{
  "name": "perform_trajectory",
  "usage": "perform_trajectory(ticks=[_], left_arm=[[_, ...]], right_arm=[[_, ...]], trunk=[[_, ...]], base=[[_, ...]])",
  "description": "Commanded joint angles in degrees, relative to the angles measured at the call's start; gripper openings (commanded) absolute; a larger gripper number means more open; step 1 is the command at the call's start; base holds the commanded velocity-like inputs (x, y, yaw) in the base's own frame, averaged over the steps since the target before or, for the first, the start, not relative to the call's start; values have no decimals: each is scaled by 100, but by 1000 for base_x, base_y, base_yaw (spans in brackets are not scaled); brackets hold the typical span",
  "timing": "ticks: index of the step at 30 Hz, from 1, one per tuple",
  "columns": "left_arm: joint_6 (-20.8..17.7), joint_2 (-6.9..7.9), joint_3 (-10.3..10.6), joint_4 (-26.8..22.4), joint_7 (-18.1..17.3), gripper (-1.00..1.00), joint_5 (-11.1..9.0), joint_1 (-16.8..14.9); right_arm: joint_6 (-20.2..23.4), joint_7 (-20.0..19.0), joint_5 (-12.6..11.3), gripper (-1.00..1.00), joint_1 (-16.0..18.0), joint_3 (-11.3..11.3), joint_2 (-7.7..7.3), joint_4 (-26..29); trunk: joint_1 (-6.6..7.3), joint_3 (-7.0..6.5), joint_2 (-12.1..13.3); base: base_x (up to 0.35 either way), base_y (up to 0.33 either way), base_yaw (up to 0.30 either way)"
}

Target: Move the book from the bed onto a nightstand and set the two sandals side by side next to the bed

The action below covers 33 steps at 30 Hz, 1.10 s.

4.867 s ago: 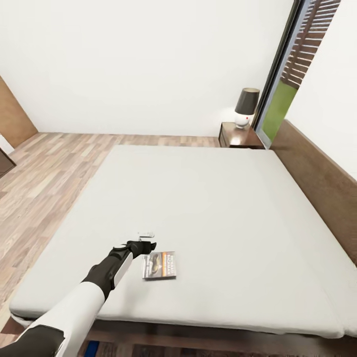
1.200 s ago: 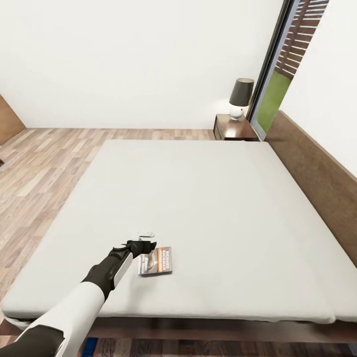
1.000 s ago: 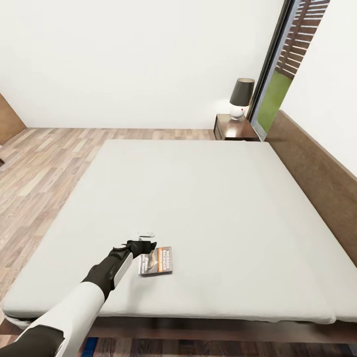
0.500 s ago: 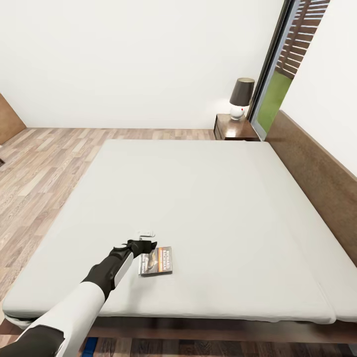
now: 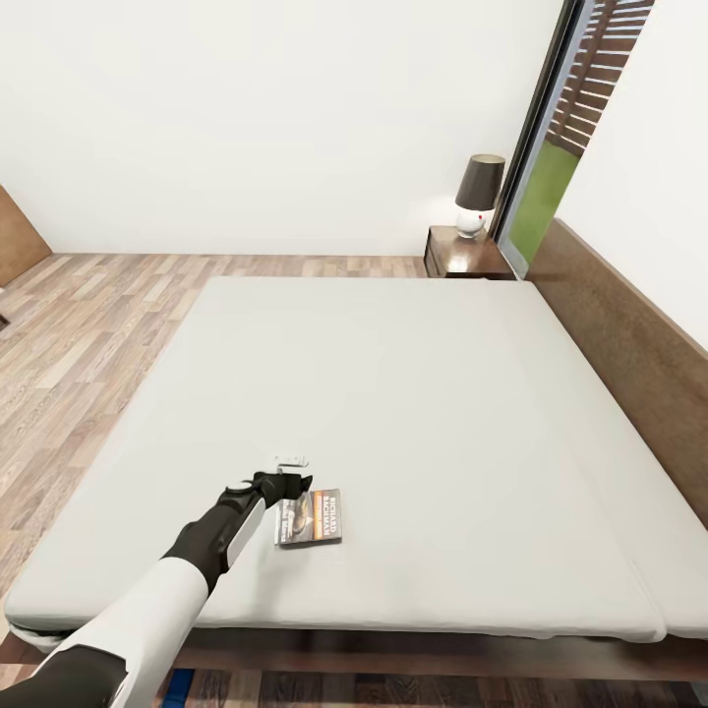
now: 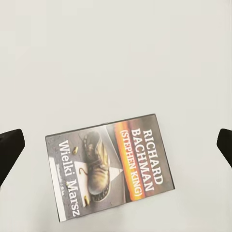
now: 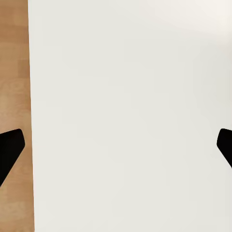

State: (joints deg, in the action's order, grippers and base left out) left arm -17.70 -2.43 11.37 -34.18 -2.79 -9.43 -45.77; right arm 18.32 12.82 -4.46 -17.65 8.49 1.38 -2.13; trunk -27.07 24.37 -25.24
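Near the side edge of the bed (image 5: 413, 393), the book (image 5: 310, 518) lies flat on the mattress, cover up. My left gripper (image 5: 283, 485) hovers above the book with its jaws spread wide, grasping nothing. My right gripper (image 7: 116, 145) is likewise released, fingertips far apart. At the far corner stands the nightstand (image 5: 467, 258), carrying a lamp (image 5: 476, 195).

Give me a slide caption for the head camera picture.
Robot's left claw hovers, open, above a paperback book lying on the bed.
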Motion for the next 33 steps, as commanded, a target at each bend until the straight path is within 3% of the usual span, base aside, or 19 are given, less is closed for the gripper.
perform_trajectory(ticks=[1, 33], left_arm=[[-31, 3, 14, -14, 7, 100, -59, -3], [-143, 6, 15, -29, 10, 100, -42, -241]], right_arm=[[23, 19, -46, 100, -2, 47, 2, 7], [31, 19, -46, 100, -5, 56, 9, 2]], trunk=[[-3, 7, -8], [-3, 32, -8]], base=[[0, 0, 0], [0, 0, 7]])
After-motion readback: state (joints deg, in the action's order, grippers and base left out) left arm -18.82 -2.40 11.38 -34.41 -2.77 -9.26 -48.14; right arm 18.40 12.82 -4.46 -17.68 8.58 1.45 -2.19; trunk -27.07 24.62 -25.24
